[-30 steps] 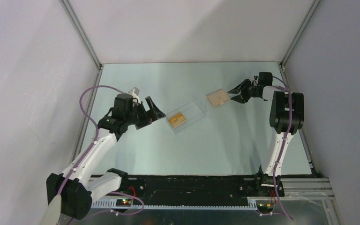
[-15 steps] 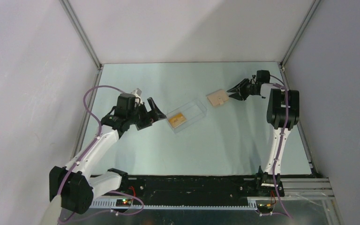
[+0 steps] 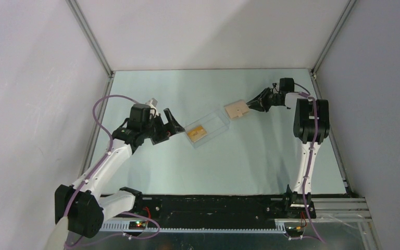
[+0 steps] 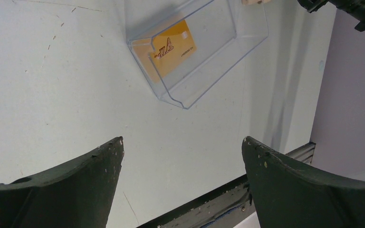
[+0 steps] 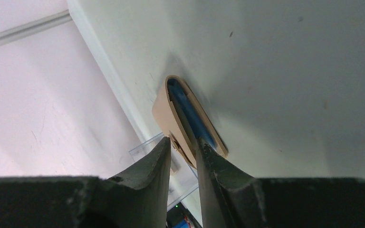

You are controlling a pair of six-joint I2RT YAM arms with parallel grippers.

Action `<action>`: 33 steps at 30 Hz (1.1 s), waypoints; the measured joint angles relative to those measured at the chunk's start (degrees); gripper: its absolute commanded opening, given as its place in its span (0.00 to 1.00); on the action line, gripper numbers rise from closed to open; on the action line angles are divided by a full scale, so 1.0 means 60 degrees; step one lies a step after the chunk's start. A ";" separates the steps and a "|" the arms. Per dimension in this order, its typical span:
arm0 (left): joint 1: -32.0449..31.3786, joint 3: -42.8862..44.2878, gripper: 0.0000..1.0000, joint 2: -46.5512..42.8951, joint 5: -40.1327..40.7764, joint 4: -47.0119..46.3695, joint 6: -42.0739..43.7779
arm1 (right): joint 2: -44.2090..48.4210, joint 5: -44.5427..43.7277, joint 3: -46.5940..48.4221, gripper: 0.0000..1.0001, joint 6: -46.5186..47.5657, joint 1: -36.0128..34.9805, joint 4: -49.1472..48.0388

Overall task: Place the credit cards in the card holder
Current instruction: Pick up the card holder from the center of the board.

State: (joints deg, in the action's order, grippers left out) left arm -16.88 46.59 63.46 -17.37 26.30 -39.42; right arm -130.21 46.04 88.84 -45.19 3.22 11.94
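**Zero cards pocketed; right claw on the holder**

None of the task is finished, as far as the views show. An orange card (image 4: 171,46) lies flat inside the clear box (image 3: 207,127), at the box's left end. Nothing orange shows in the holder (image 3: 236,109). The holder sits just beyond the box's far right corner, touching it or nearly so; the top view cannot settle which.

The right claw (image 5: 184,141) is closing on the holder. Its wrist view shows the two fingers either side of one tan flap, with blue lining visible where the holder gapes. I judge this to be the opening step, getting the holder held or spread so a pocket is free. The left claw (image 4: 181,142) is released, jaws wide and empty. It hovers just off the box's near-left end with the card ahead of it.

Left to do: draw the card out of the box, carry it across, slide it into a blue pocket, and repeat for any others.

Several things are hard to tell:
- Only one card face shows, so whether more lie stacked beneath it is unknown.
- The holder's pockets are seen edge-on and are mostly hidden.
- Whether the holder rests on the table (image 3: 213,172) or is tipped up off it is unclear.
- The left wrist view catches only a corner of the holder, at its top edge.
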 measured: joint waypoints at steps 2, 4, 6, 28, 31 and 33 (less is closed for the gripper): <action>0.0000 -0.0018 0.98 -0.0004 0.0000 -0.0007 -0.0004 | 0.0000 0.0080 0.0007 0.30 0.0149 -0.0080 0.0084; 0.0000 -0.0073 0.98 -0.0004 -0.0004 -0.0007 0.0000 | 0.0000 0.0178 0.0015 0.31 0.0299 -0.0175 0.0208; 0.0000 -0.0142 0.98 -0.0004 -0.0004 0.0004 0.0000 | 0.0000 0.0240 0.0022 0.31 0.0408 -0.0266 0.0280; 0.0000 -0.0197 0.98 -0.0004 -0.0007 0.0044 0.0000 | -0.0262 0.1089 0.0018 0.25 -0.0004 -0.1279 -0.0441; 0.0000 -0.0197 0.98 -0.0004 -0.0007 0.0047 0.0004 | -0.0408 0.1053 0.0036 0.18 -0.0051 -0.1388 -0.0426; 0.0000 -0.0197 0.98 -0.0004 -0.0015 0.0044 0.0000 | -0.0510 0.1045 0.0066 0.08 -0.0091 -0.1450 -0.0433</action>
State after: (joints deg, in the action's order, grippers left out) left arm -16.88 45.41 63.44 -17.45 26.57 -39.42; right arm -133.27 52.31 89.23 -45.74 -5.48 9.34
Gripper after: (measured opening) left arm 0.985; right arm 0.198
